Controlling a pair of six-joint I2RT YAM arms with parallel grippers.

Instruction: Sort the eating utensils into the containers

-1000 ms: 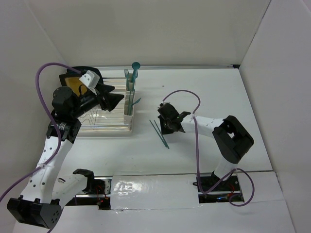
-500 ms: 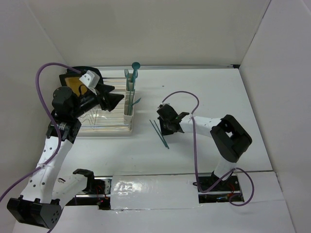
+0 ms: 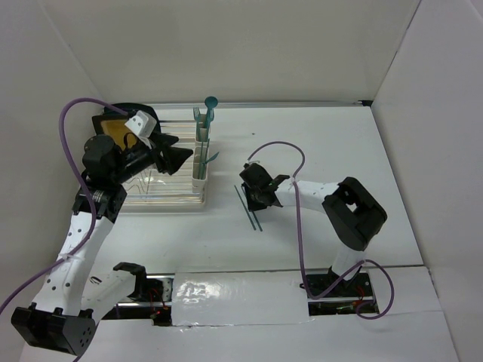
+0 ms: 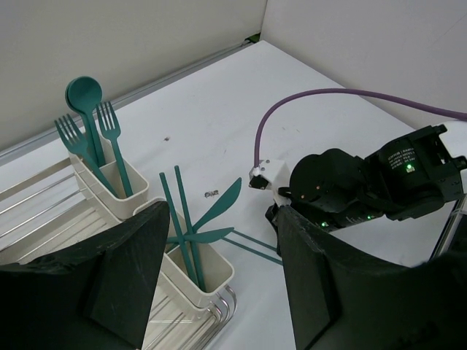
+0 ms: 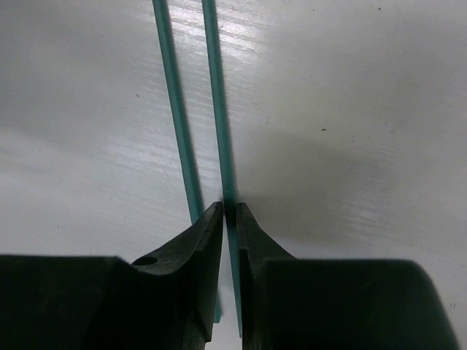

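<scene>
Right gripper (image 5: 229, 211) pinches one thin teal utensil (image 5: 220, 109) beside twin (image 5: 178, 109), plain only at wrist. Left gripper (image 4: 222, 215) gapes over containers (image 4: 211, 281). White table (image 3: 339, 143), white walls (image 3: 226, 45).

No legible text, label or number anywhere, apparently.
</scene>
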